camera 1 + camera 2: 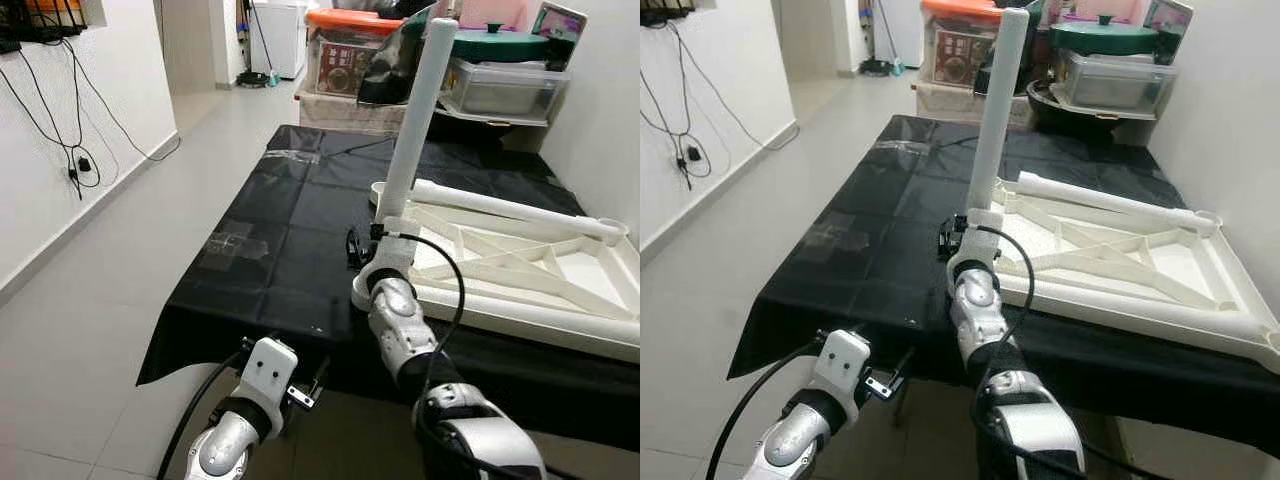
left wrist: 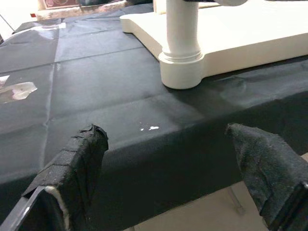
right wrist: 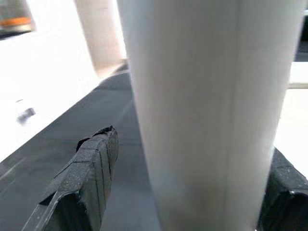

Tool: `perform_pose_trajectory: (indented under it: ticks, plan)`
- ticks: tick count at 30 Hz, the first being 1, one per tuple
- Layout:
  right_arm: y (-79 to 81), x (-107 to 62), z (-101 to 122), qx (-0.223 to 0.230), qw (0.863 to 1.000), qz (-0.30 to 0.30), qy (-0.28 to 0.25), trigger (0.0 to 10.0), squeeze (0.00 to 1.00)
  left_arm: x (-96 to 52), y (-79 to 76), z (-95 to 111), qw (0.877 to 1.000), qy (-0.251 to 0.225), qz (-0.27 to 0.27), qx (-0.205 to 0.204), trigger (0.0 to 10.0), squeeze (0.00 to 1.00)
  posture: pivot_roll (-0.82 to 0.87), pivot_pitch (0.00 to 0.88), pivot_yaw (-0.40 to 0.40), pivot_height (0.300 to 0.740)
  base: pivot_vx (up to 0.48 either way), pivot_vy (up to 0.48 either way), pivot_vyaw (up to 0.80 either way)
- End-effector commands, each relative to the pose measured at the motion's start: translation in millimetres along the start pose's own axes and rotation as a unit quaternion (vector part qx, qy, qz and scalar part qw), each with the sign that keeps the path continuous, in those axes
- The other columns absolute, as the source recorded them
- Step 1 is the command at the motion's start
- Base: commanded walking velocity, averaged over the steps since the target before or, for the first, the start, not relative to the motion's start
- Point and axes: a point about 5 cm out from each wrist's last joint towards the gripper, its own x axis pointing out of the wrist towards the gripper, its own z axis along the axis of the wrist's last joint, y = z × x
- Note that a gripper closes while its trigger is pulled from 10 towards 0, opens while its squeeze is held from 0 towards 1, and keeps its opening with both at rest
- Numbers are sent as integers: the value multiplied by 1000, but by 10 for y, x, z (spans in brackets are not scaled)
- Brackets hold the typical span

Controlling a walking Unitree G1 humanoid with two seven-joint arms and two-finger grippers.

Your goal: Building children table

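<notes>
At frame centre we are viewing a black cloth (image 1: 270, 230) covering the table (image 1: 120, 260); the right gripper (image 3: 192, 192) is bracketing an upright white leg (image 1: 415, 130), while the left gripper (image 2: 178, 168) is hanging wide open.

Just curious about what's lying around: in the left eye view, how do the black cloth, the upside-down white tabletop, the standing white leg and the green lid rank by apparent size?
1. black cloth
2. white tabletop
3. standing leg
4. green lid, though it sits farther away, so its true size is unsure.
</notes>
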Motion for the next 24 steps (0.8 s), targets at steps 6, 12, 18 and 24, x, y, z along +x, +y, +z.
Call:
perform_pose_trajectory:
  ticks: [6, 12, 18, 24]
  plan:
    - [62, 26, 10, -66, 967, 229, 85, 10000, 0, 26, -10, -26, 1000, 7, -4, -10, 10000, 0, 68, 0, -78, 740, 0, 0, 0]
    - [134, 43, 86, -88, 943, 303, 103, 10000, 0, 24, -13, -25, 1000, 7, -3, -10, 10000, 0, 78, 0, -85, 740, 0, 0, 0]
    - [370, -15, 132, -80, 884, 444, 127, 10000, 0, 10, -26, -17, 1000, 6, -2, -10, 10000, 0, 87, 0, -94, 740, 0, 0, 0]
    - [429, -73, 134, -58, 847, 509, 140, 10000, 0, 5, -32, -14, 1000, 6, -2, -11, 10000, 0, 87, 0, -96, 740, 0, 0, 0]
